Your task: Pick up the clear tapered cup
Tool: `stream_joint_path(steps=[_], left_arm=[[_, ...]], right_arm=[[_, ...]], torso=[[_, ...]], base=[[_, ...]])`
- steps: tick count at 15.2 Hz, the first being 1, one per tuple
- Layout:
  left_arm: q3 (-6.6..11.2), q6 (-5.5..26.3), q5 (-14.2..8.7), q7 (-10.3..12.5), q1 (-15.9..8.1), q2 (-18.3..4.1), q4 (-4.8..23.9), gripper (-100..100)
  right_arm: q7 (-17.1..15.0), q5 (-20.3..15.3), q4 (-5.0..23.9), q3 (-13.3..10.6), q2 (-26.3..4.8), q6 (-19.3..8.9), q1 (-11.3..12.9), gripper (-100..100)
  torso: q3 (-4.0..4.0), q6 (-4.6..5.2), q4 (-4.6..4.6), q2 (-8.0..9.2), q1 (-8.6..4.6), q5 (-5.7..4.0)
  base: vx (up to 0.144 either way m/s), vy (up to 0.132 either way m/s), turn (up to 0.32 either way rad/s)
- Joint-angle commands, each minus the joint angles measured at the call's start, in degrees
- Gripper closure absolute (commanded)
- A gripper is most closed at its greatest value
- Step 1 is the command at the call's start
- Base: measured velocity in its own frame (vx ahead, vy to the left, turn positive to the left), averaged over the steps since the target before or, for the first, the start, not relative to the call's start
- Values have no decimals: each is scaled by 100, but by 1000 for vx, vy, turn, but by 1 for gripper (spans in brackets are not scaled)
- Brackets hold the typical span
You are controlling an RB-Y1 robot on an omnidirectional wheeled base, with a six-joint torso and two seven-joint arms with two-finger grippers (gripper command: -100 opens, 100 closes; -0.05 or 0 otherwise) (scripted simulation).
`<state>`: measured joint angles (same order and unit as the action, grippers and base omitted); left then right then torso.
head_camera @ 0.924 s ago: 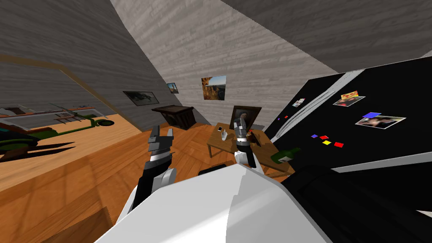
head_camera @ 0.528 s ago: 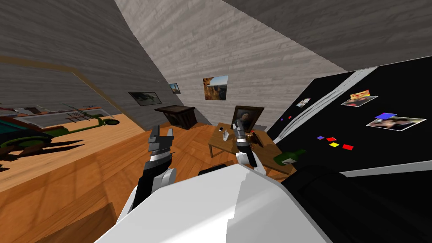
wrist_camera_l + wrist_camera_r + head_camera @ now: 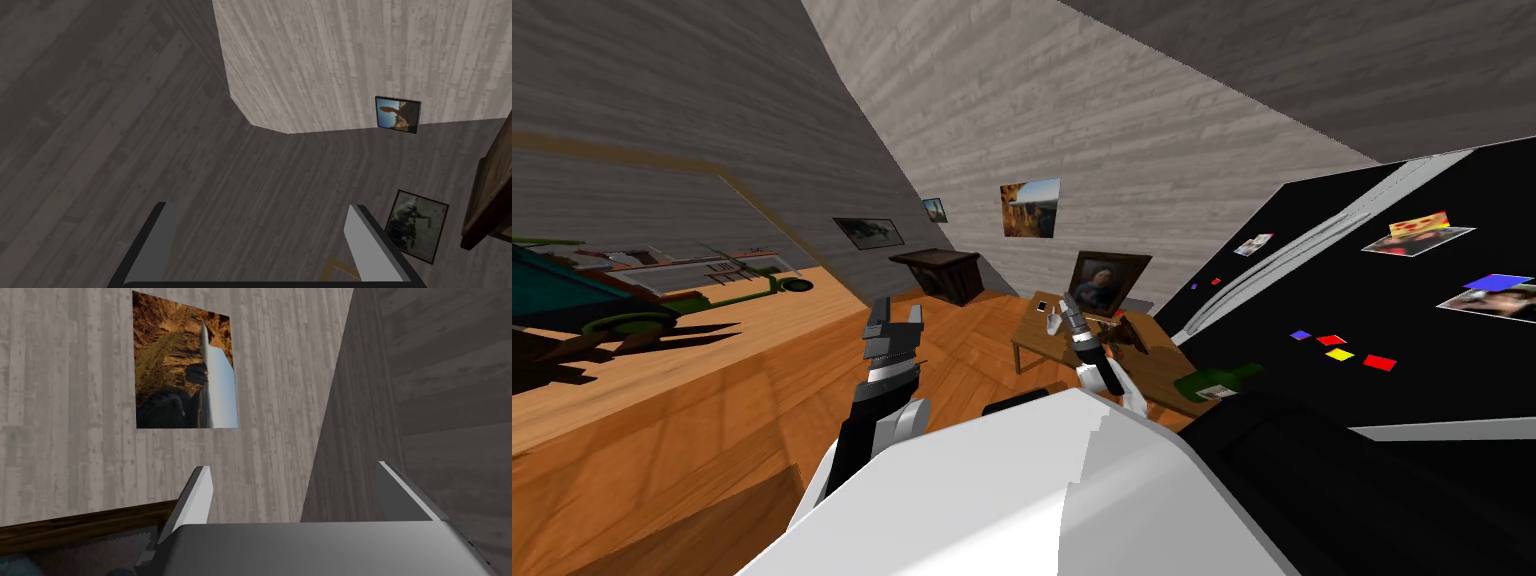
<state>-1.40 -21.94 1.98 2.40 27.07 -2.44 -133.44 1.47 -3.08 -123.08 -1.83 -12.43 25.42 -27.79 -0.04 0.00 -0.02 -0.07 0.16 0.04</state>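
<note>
Where a low wooden table [image 3: 1036,342] stands on an orange wood floor [image 3: 962,335], a small, pale, tapered cup [image 3: 1054,323] sits upright near the table's left edge, towards its far end. The right gripper [image 3: 1065,308] hangs over the table just beside the cup, on the side away from that edge. Its two fingers stand wide apart and hold nothing. Whether a finger touches the cup cannot be told.

A tiny flat white thing [image 3: 1042,306] lies at the table's far left corner, just beyond the cup. A framed portrait [image 3: 1108,283] stands at the table's far edge. A dark object [image 3: 1129,335] lies near the table's middle, and a green bottle [image 3: 1212,381] stands upright at the table's near right end.

A tall black fridge [image 3: 1412,420], dotted with photos and coloured magnets, runs close along the table's right side. Open floor runs along the table's left edge as far as a dark cabinet [image 3: 937,272] by the wall beyond the table.

The left gripper [image 3: 893,318] is raised over that open floor, well apart from the table's left edge, with its fingers spread wide and nothing between them.
</note>
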Motion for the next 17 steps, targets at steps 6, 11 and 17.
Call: stream_joint_path(steps=[6, 11, 17], left_arm=[[0, 0, 0, 0, 0, 0, 0, 0], [0, 0, 0, 0, 0, 0, 0, 0], [0, 0, 0, 0, 0, 0, 0, 0]], right_arm=[[148, -181, 673, -99, -880, 45, 29, -100], [207, -252, 918, -148, -1359, 72, 31, -100], [333, -406, 1441, -258, -2038, 132, 33, -100]], torso=[[-3, 0, -1, -5, 5, 1], [-2, -2, -1, -4, 7, 1], [-4, -1, -1, -6, 8, 2]], base=[[26, 56, 86], [24, 55, 78], [31, 52, 82]])
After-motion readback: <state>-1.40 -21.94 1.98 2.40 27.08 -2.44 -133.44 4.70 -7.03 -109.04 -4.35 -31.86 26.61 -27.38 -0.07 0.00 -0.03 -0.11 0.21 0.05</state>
